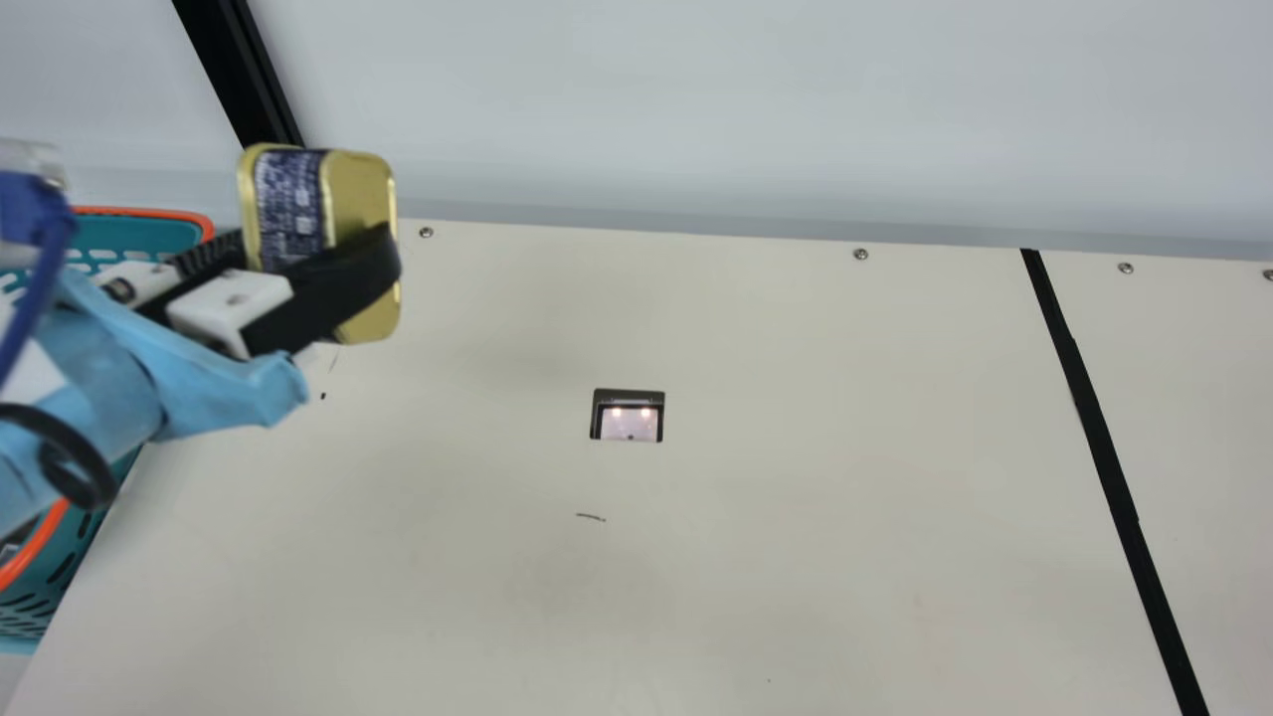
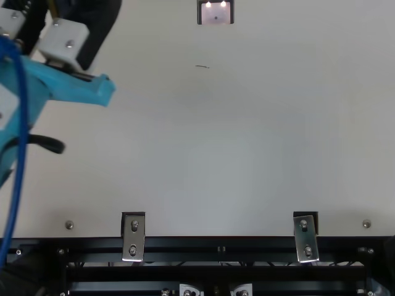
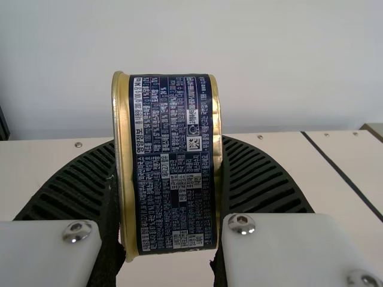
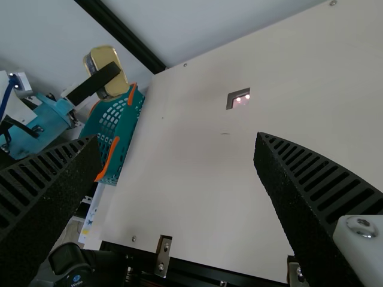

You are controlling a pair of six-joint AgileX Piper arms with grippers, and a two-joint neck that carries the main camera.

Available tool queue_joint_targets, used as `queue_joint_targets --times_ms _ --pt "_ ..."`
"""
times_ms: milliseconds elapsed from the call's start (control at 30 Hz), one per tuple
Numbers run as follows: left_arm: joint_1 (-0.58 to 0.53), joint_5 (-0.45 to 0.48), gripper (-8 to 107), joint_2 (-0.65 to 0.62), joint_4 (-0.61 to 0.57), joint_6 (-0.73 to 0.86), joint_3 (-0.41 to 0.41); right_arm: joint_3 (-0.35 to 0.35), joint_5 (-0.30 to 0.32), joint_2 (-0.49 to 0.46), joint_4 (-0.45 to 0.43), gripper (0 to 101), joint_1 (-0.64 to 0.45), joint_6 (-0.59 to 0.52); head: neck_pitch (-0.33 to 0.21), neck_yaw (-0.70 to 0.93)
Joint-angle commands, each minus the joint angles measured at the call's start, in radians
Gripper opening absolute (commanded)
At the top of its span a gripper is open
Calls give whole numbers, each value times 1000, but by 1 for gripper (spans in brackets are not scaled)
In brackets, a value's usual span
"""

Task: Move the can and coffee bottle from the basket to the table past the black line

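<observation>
My left gripper (image 1: 316, 249) is shut on the gold-rimmed can (image 1: 360, 199), held up at the table's left end beside the basket (image 1: 134, 234). In the left wrist view the can (image 3: 173, 161) with its dark blue label stands between the ribbed fingers of the left gripper (image 3: 169, 179). Top view: part of the left gripper (image 2: 65, 46) at the upper left. From the right wrist, my right gripper (image 4: 179, 155) is open with nothing between its fingers; beyond it are the can (image 4: 108, 63) and the teal, orange-rimmed basket (image 4: 127, 134). The black line (image 1: 1104, 447) crosses the table's right part.
A cream table (image 1: 746, 557) stretches from the basket to beyond the black line. A small square cutout (image 1: 629, 423) with a reflecting surface lies near its middle. A pale wall rises behind the far edge, with a dark post (image 1: 239, 80) at the left. Metal brackets (image 2: 133, 237) line the near edge.
</observation>
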Motion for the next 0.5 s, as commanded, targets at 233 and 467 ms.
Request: queue_joint_targets --times_ms 233,467 --pt "-163 -162 10 106 80 -54 40 0 0 0 0 101 0 0 -6 -7" --pt "-232 -246 10 188 175 -153 47 0 0 0 0 101 0 0 -6 -7"
